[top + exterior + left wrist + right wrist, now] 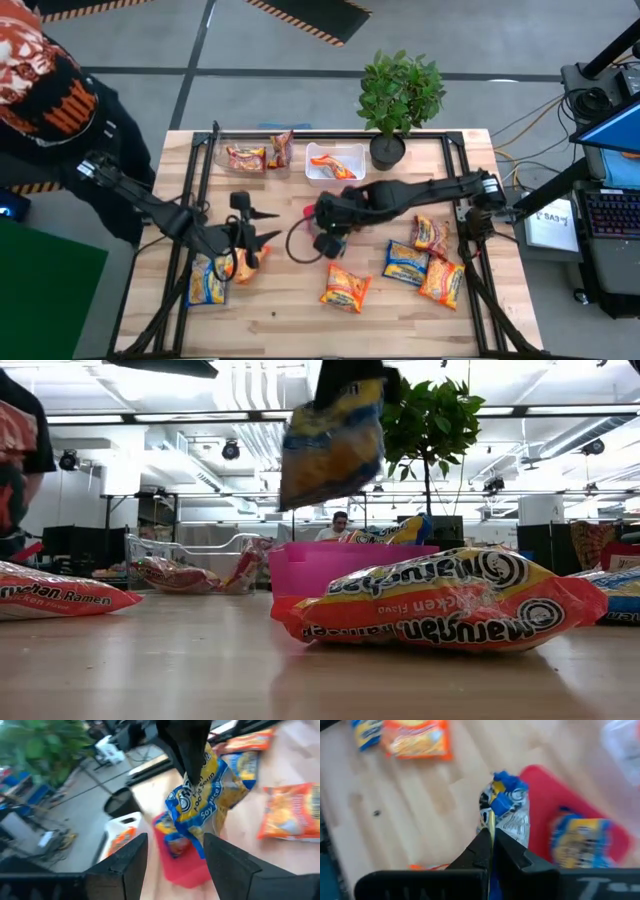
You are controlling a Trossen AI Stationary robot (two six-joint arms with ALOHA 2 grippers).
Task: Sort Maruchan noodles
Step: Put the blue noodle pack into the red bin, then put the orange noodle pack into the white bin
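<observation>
right gripper: (492,845) fingers pinched tight on the top edge of a blue-and-yellow packet (505,810), held in the air above the red tray (555,795); in the high view the gripper (328,225) sits over the middle of the table (290,310)
held packet: hangs down from the fingers, clear of the table in the low view (330,445); also seen from the left wrist camera (205,795)
red tray: near table centre, already holds one blue-and-yellow packet (580,842); looks pink in the low view (320,565)
left gripper: (255,232) toward the left edge, fingers spread apart, nothing between them; own fingers (125,860) open in the wrist view
near left gripper: orange packet (243,262) just beside the fingertips, blue-and-yellow packet (207,283) closer to the front-left corner
clear tray: (222,150) back left, two reddish packets inside (245,157)
white tray: (318,172) back centre, one orange packet in it (338,163)
loose packets: orange one near the front edge, centre (346,287); right side has a reddish-pink one (431,235), a blue-and-yellow one (405,262), an orange one (443,281), touching or overlapping
plant: potted (400,95), back edge, right of the white tray
person: sleeve and patterned top at the back-left corner (40,70)
</observation>
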